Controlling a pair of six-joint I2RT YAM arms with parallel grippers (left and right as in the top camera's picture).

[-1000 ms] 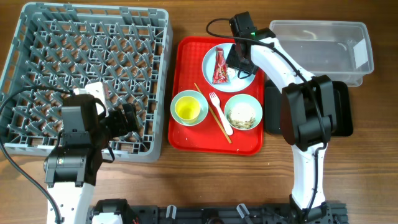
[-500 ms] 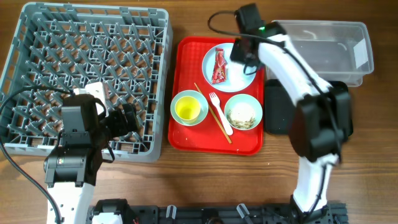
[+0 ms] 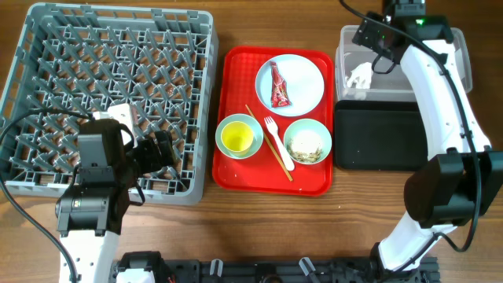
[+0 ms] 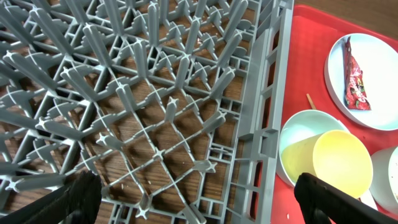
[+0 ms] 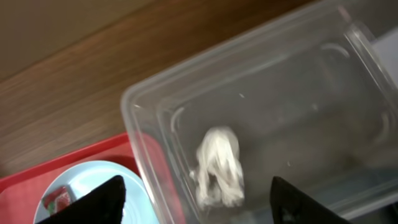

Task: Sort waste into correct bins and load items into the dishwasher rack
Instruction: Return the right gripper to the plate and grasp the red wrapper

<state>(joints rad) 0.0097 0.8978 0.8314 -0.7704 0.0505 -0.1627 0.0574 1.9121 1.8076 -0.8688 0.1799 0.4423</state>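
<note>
- The right gripper (image 5: 196, 186) hangs over the deep clear plastic tub (image 3: 343, 63), its fingers spread wide and empty. A crumpled white wad (image 5: 217, 165) lies on the tub's smooth floor below.
- The left gripper (image 4: 196, 180), its fingers even farther apart and holding nothing, hovers above the grey lattice rack (image 3: 118, 47), over upright pegs near the rack's right wall.
- The red-and-white snack wrapper (image 3: 278, 85), a narrow creased strip, lies flat on the round white plate (image 3: 308, 75) at the far end of the glossy red tray (image 3: 232, 94). Its long axis runs far-to-near, slightly tilted, with the narrower end pointing away.
- Nearer on the tray, a small yellow cup (image 3: 239, 137) sits inside one pale mint bowl (image 3: 221, 126). The other mint bowl (image 3: 289, 130) holds crumbly beige scraps (image 3: 308, 144).
- Between the bowls, a white plastic fork (image 3: 279, 145) and thin wooden chopsticks (image 3: 250, 112) lie side by side on a diagonal, the tines toward the plate.
- A shallow black tray (image 3: 377, 137) sits just beside the tub.
</note>
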